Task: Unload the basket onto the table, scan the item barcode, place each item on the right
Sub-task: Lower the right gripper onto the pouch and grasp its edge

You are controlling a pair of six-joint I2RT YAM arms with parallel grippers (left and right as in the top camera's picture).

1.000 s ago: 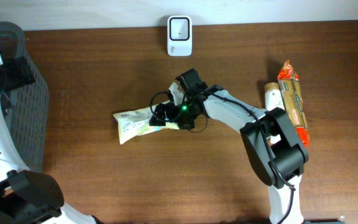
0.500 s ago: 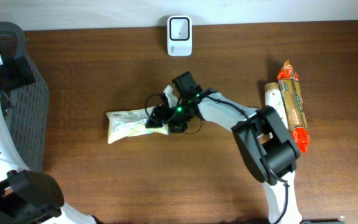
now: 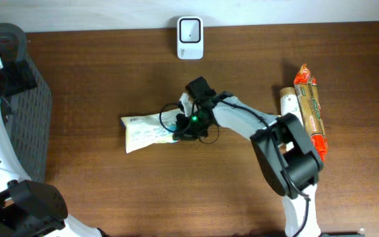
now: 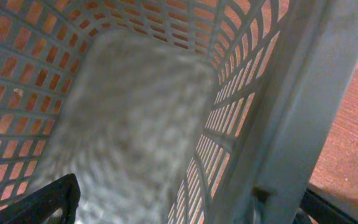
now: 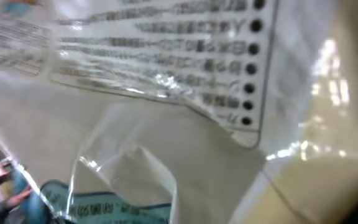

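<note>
Packet [image 3: 143, 131], flat, glossy crinkled plastic, pinched in right hand [image 3: 177, 129]

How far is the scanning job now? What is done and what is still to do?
Done: the right hand is shut on the right end of the pale packet, lying on the table. In hand: the grip itself; no lift shows yet. Left: bring the packet to the white scanner at the far edge and show its barcode.

Packet [image 3: 143, 130] in the middle, scanner [image 3: 190, 29] behind it at the far edge, basket [image 3: 35, 112] at left, snack packs [image 3: 310, 108] at right
</note>
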